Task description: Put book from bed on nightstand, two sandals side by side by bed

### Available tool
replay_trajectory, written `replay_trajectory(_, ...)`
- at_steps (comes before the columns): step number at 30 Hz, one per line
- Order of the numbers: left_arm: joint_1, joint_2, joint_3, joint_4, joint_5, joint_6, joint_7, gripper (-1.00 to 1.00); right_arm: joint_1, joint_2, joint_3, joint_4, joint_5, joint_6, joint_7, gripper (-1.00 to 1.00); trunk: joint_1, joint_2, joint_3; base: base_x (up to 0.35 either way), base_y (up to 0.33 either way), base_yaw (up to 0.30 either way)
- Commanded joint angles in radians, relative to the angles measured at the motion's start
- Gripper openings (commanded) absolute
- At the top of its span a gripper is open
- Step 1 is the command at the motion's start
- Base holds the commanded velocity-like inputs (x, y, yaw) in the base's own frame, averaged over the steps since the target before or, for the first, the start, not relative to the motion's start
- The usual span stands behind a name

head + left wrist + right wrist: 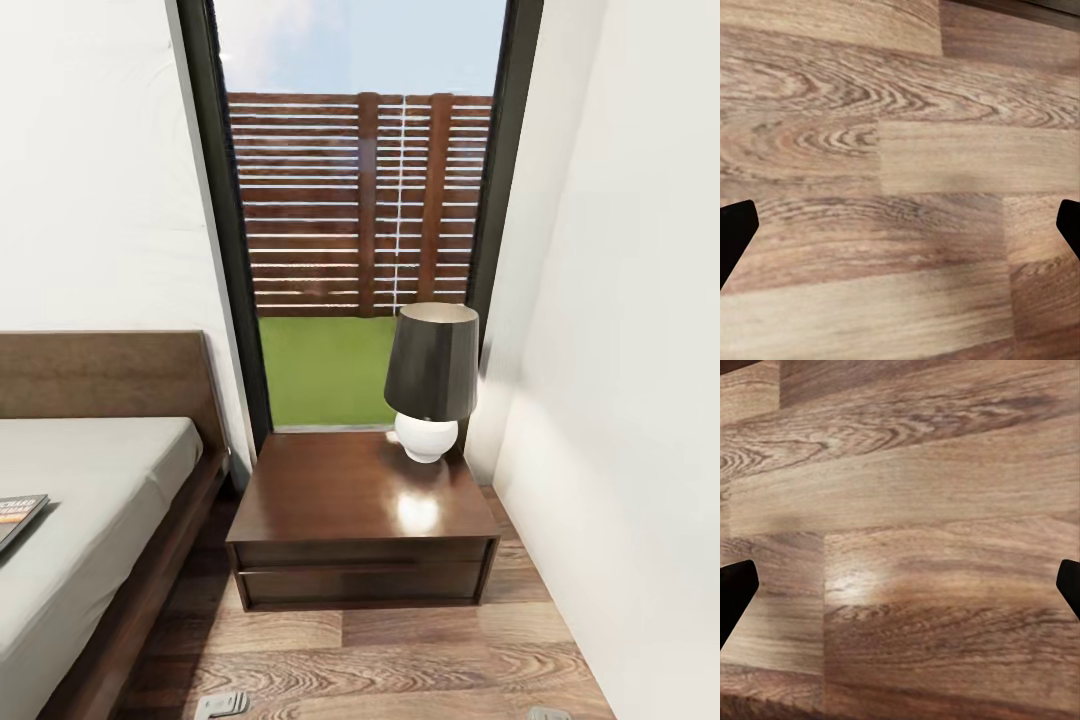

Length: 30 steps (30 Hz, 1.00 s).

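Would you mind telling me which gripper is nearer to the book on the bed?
Left. The left gripper sits low over the floor nearest the bed, where the book lies; the right gripper is farther off, toward the wall.

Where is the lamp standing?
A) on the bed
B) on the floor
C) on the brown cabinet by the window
C: the lamp with its black shade and round white base stands on the nightstand, at its back corner in front of the window.

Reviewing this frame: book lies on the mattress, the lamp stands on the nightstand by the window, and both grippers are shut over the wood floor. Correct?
Not quite. Both wrist views show the left gripper and right gripper open, fingertips wide apart over the floor. The rest holds.
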Motion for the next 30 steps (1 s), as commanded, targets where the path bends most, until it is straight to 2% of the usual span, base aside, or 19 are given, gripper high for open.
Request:
replay_trajectory(1, -0.001, 0.0, 0.008, 0.001, -0.011, -0.005, -0.002, 1.0, 0.0, 0.0, -0.008, 0.0, 0.011, -0.004, 0.003, 1.0, 0.0, 0.0, -0.001, 0.0, 0.0, 0.0)
replay_trajectory(20, -0.001, -0.001, 0.008, 0.0, -0.011, -0.005, -0.004, 1.0, -0.001, 0.0, -0.008, 0.0, 0.01, -0.004, 0.003, 1.0, 0.0, 0.0, -0.001, 0.0, 0.0, 0.0)
replay_trajectory(30, -0.001, -0.003, 0.009, 0.0, -0.011, -0.004, -0.003, 1.0, -0.001, 0.0, -0.008, 0.0, 0.01, -0.004, 0.003, 1.0, -0.039, 0.07, 0.03, 0.0, 0.0, 0.0)
